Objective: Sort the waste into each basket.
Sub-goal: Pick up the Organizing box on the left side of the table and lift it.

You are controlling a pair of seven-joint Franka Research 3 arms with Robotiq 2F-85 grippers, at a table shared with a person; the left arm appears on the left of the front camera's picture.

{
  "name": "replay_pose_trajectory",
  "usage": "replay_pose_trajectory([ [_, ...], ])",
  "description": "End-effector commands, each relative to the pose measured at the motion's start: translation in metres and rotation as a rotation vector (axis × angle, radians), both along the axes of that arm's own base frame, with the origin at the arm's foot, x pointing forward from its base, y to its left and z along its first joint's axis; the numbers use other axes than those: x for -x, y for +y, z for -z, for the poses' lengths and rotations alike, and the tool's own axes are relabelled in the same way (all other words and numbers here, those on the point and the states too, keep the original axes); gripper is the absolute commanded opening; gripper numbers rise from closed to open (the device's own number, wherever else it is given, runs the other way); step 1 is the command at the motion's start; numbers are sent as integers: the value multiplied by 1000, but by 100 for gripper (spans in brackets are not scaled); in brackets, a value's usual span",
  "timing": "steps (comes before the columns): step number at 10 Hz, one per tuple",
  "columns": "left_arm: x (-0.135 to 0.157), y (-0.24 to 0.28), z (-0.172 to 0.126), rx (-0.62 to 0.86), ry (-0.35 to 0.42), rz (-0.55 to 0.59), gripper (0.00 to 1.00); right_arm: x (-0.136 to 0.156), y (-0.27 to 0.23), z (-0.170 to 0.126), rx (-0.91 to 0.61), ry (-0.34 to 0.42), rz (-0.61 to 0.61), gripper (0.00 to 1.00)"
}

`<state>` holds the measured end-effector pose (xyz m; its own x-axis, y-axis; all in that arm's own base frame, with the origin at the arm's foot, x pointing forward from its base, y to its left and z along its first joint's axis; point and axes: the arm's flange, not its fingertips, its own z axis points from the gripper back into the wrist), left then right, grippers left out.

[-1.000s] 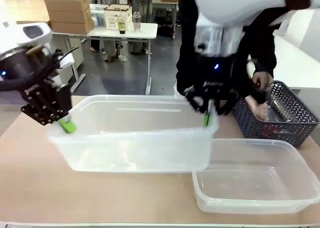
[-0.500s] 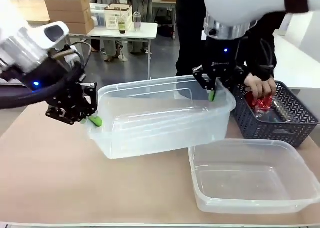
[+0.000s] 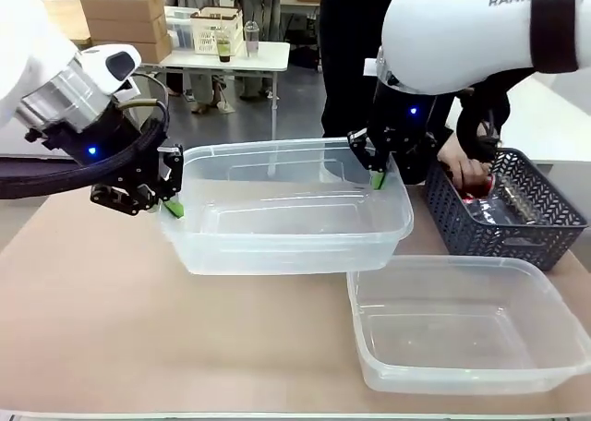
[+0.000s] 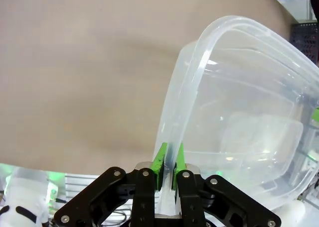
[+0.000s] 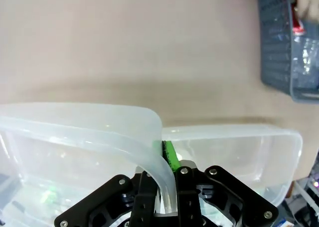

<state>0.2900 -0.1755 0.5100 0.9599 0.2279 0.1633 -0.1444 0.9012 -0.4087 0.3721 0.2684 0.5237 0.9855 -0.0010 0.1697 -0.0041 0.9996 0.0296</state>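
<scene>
left gripper (image 3: 172, 206) clamped tight on left rim of clear tub (image 3: 286, 232), tub over middle of table (image 3: 92, 329), right gripper (image 3: 377, 175) pinching its far right rim; second clear tub (image 3: 517, 278) front right; red packet (image 3: 474, 198) in dark basket (image 3: 517, 225) under person's hand (image 3: 459, 170)

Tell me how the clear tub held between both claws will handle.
Probably light: the empty clear tub is held only by rim pinches from the left claw and right claw. Likely flexes, as its walls look thin. Glossy plastic may slip.
</scene>
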Motion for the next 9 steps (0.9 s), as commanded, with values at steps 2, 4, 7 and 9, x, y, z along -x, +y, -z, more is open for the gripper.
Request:
replay_pose_trajectory([
  [2,-20,-11,-20,56,-7,-90,6,2,-5,15,-154,71,-51,5],
  [4,-11,-1,-1,-13,22,-15,6,-6,-8,3,-61,17,-9,5],
  [7,-11,-1,-1,-13,22,-15,6,-6,-8,3,-61,17,-9,5],
  [9,-11,-1,-1,-13,22,-15,6,-6,-8,3,-61,17,-9,5],
])
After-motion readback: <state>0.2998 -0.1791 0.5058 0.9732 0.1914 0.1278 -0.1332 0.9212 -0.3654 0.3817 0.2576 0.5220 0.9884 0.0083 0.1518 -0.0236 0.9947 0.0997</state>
